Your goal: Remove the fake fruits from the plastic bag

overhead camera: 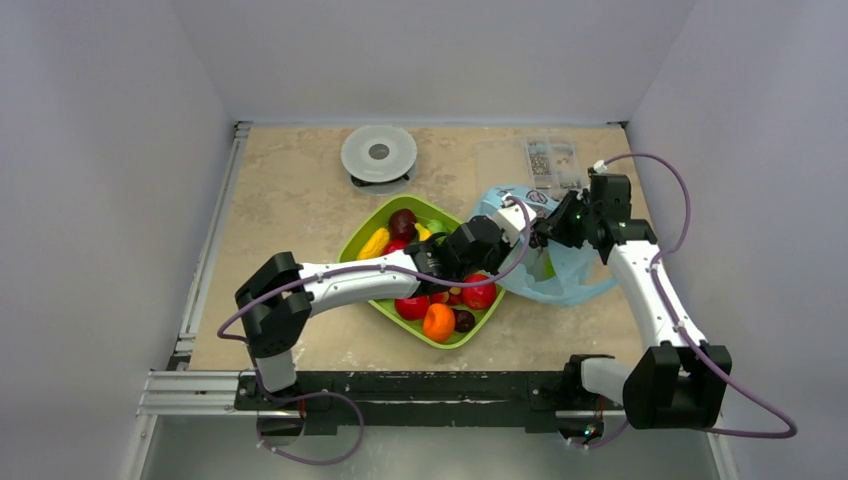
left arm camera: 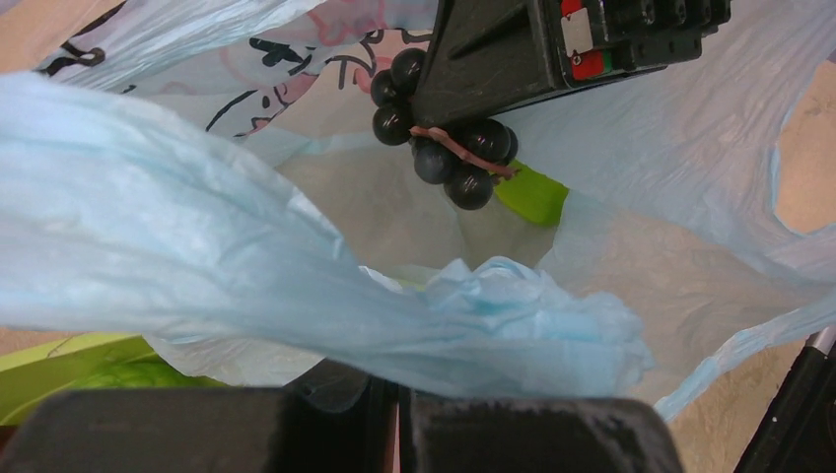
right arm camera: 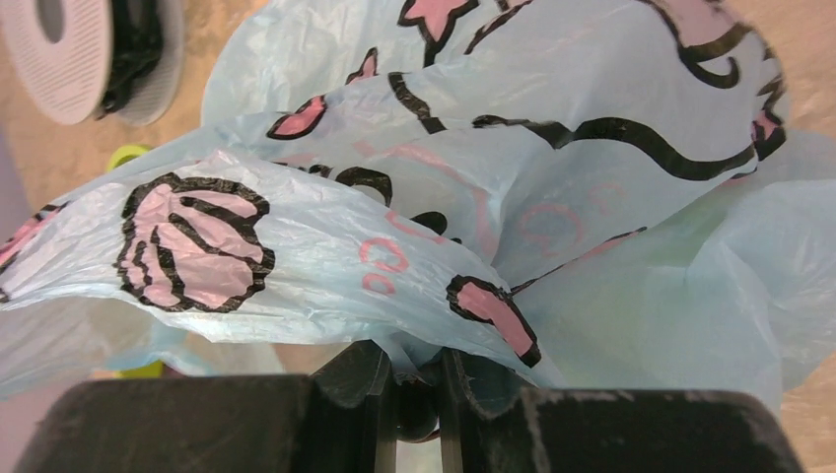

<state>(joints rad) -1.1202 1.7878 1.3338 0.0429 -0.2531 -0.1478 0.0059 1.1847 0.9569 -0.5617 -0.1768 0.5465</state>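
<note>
With the plastic bag (overhead camera: pixel 575 272) just right of the green tray (overhead camera: pixel 455 343), the left gripper (left arm camera: pixel 399 394) pinches its film and the right gripper (right arm camera: pixel 414 399) is narrowed on 1 grape bunch (left arm camera: pixel 446 160) inside, with bag film caught too, calling for it to open and grip again.

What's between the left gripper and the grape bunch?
Only the plastic bag: a crumpled fold stretches from the left gripper toward the grape bunch. Left wrist view.
</note>
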